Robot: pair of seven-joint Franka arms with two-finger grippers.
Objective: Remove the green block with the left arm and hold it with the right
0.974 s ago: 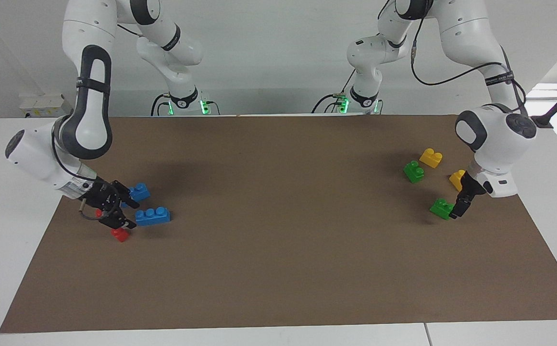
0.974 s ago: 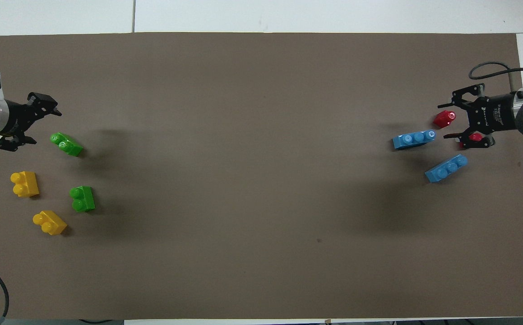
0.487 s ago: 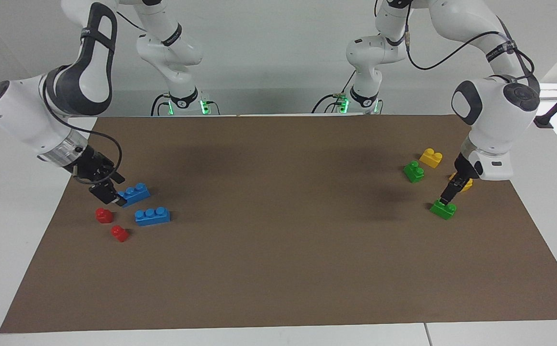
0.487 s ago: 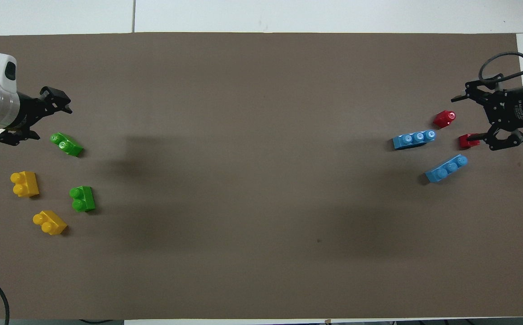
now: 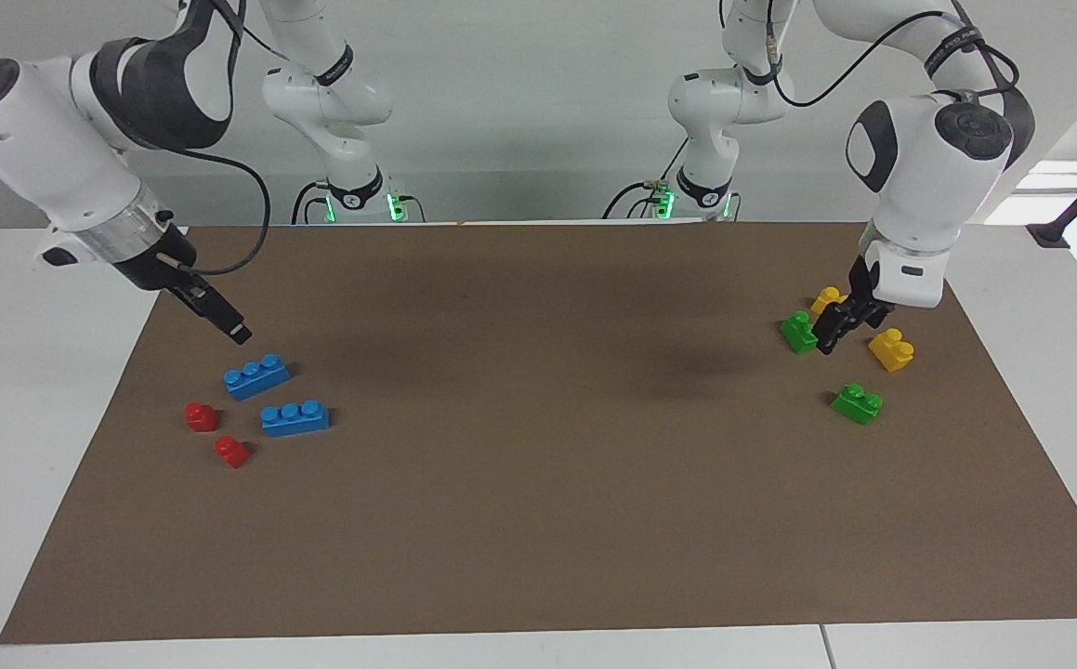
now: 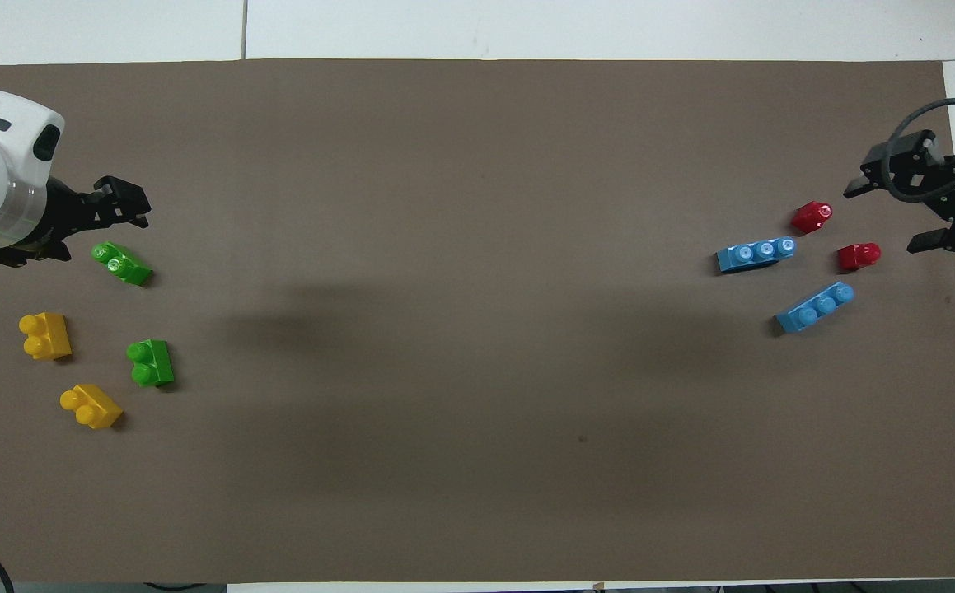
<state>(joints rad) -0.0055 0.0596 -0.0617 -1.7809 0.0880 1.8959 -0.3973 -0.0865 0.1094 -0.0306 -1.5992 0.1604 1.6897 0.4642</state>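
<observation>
Brown mat [image 5: 538, 483] covering a white table, white wall at the robots' end.

Left arm's end of the mat, four two-stud bricks lying loose:
- green block [image 5: 856, 403] [image 6: 120, 263], farthest of the four from the robots, resting on the mat with nothing touching it;
- second green brick [image 5: 799, 332] [image 6: 150, 362], nearer to the robots;
- yellow brick [image 5: 890, 348] [image 6: 44, 335], beside the second green brick, toward the mat's edge;
- second yellow brick [image 5: 826, 299] [image 6: 91, 405], nearest the robots, partly hidden by the gripper in the facing view.

Left gripper [image 5: 834, 333] [image 6: 81, 233]: raised over the cluster, between the second green brick and the yellow brick in the facing view; fingers spread apart, holding nothing.

Right arm's end of the mat:
- two blue three-stud bricks [image 5: 256, 375] [image 6: 756, 254] and [image 5: 295, 418] [image 6: 814, 306];
- two small red bricks [image 5: 201, 415] [image 6: 859, 255] and [image 5: 232, 452] [image 6: 812, 217], near the mat's edge.

Right gripper [image 5: 222, 321] [image 6: 897, 210]: in the air above the mat's edge beside the blue bricks, a thin cable looping at its wrist; fingers apart, empty.
</observation>
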